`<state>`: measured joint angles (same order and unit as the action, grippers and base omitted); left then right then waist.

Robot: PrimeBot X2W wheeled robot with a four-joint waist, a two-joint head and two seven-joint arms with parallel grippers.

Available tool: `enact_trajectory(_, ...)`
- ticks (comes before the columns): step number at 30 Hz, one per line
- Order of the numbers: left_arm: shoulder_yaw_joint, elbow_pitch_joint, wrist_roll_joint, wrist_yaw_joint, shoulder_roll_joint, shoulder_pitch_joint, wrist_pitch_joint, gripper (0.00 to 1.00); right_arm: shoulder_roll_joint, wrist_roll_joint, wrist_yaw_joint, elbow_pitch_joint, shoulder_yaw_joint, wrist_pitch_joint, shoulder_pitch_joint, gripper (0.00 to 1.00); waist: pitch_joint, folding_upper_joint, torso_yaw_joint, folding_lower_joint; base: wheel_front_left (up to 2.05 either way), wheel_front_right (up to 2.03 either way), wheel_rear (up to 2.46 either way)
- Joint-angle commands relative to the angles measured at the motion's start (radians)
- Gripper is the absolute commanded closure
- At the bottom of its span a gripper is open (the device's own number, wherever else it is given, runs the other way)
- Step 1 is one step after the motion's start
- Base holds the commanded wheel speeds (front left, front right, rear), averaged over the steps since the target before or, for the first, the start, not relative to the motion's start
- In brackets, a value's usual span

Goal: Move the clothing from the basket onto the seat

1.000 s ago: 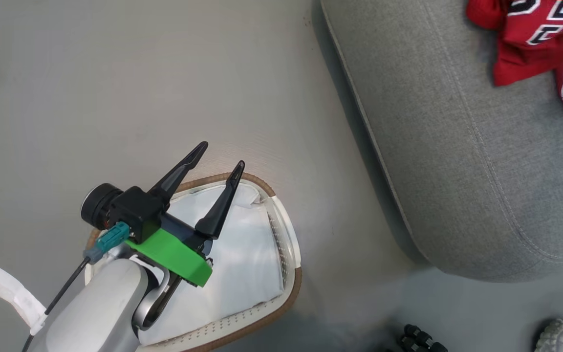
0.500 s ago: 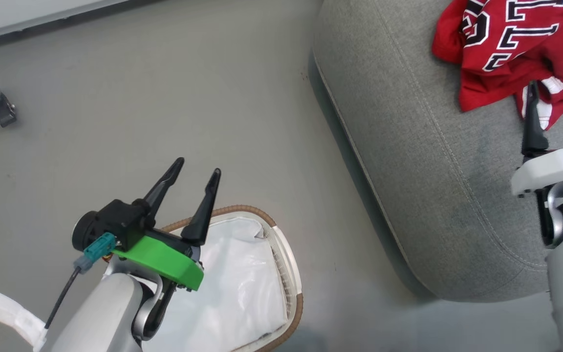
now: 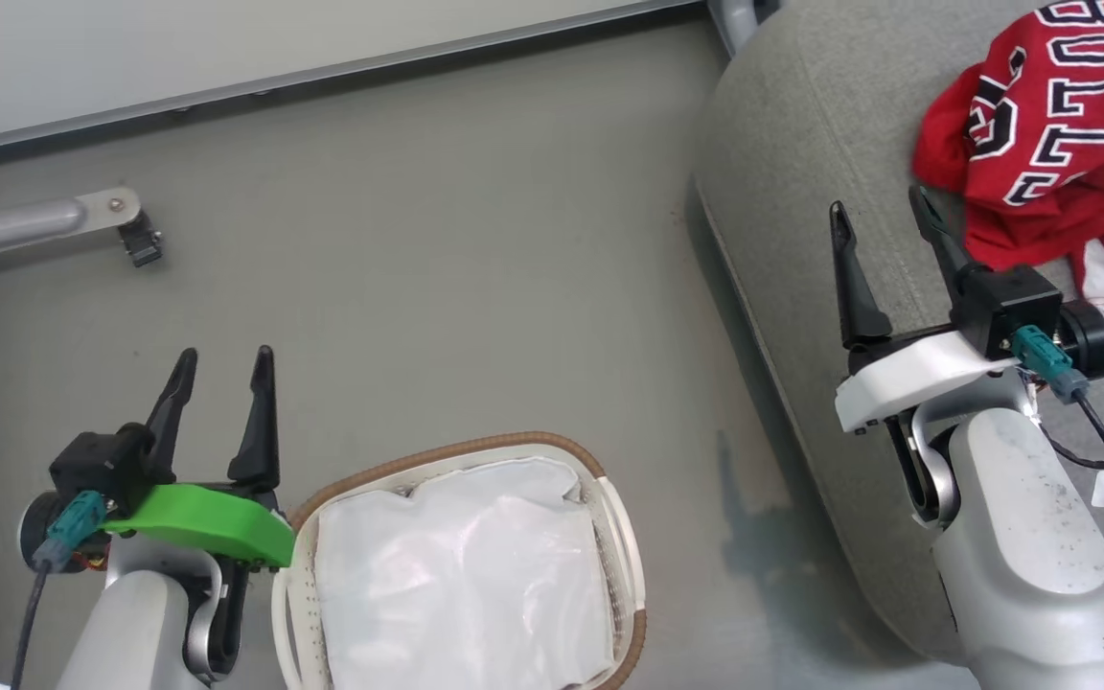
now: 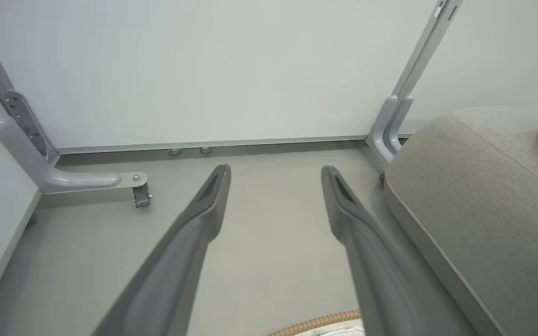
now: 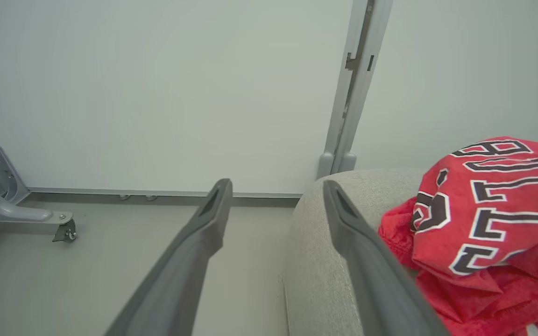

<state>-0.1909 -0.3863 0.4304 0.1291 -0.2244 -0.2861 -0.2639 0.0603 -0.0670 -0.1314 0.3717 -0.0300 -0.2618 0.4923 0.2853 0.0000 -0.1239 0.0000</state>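
The red clothing, a lettered jersey with white-trimmed red fabric under it, lies bunched on the grey seat at the upper right; the right wrist view has the clothing to the right of the fingers. The white basket with its brown rim stands on the floor at bottom centre, holding just its white lining. My left gripper is open over the floor, left of the basket. My right gripper is open above the seat, just left of the clothing, holding nothing.
A grey metal frame leg with a caster stands on the floor at the left. A white wall with a dark baseboard runs along the back. A grey upright post stands behind the seat.
The head camera has swung, shifting the whole scene. My left gripper has moved off the basket to its left. My right arm has come into view and drawn back left of the clothing.
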Motion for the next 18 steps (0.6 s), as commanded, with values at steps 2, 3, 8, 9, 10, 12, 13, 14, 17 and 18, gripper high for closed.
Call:
enact_trajectory(2,0.048,-0.007,-0.029,0.003,0.024,0.029,0.0,0.0,-0.002,-0.005,0.001,-0.001,-0.009,-0.005,-0.025,0.0,-0.043,0.0,0.072,0.0,0.0,0.0,0.0)
enact_trajectory(3,0.073,-0.007,-0.042,0.003,0.034,0.036,0.0,0.0,-0.003,-0.007,0.001,-0.003,-0.01,-0.004,-0.03,0.0,-0.051,0.0,0.085,0.0,0.0,0.0,0.0)
enact_trajectory(8,0.15,-0.012,-0.077,0.003,0.081,0.078,0.0,0.0,-0.007,-0.023,0.001,0.008,-0.028,-0.004,-0.078,0.0,-0.086,0.0,0.124,0.0,0.0,0.0,0.0)
enact_trajectory(9,0.164,-0.003,-0.066,0.003,0.089,0.088,0.0,0.0,-0.006,-0.034,0.001,0.009,-0.029,-0.005,-0.091,0.0,-0.094,0.0,0.13,0.0,0.0,0.0,0.0)
enact_trajectory(10,0.171,0.003,-0.064,0.003,0.09,0.098,0.0,0.0,-0.006,-0.039,0.001,0.01,-0.031,-0.005,-0.1,0.0,-0.101,0.0,0.132,0.0,0.0,0.0,0.0)
enact_trajectory(12,0.19,0.006,-0.061,0.003,0.094,0.126,0.0,0.0,-0.007,-0.055,0.001,0.016,-0.031,-0.005,-0.123,0.0,-0.116,0.0,0.136,0.0,0.0,0.0,0.0)
enact_trajectory(13,0.198,0.007,-0.065,0.003,0.098,0.141,0.0,0.0,-0.007,-0.059,0.001,0.02,-0.033,-0.005,-0.136,0.0,-0.126,0.0,0.138,0.0,0.0,0.0,0.0)
enact_trajectory(14,0.203,0.006,-0.069,0.003,0.101,0.152,0.0,0.0,-0.007,-0.062,0.001,0.021,-0.035,-0.005,-0.145,0.0,-0.133,0.0,0.138,0.0,0.0,0.0,0.0)
enact_trajectory(17,0.23,0.008,-0.073,0.003,0.107,0.192,0.0,0.0,-0.007,-0.073,0.001,0.029,-0.047,-0.005,-0.179,0.0,-0.156,0.0,0.133,0.0,0.0,0.0,0.0)
enact_trajectory(18,0.232,0.011,-0.068,0.003,0.112,0.201,0.0,0.0,-0.007,-0.075,0.001,0.029,-0.048,-0.005,-0.187,0.0,-0.16,0.0,0.131,0.0,0.0,0.0,0.0)
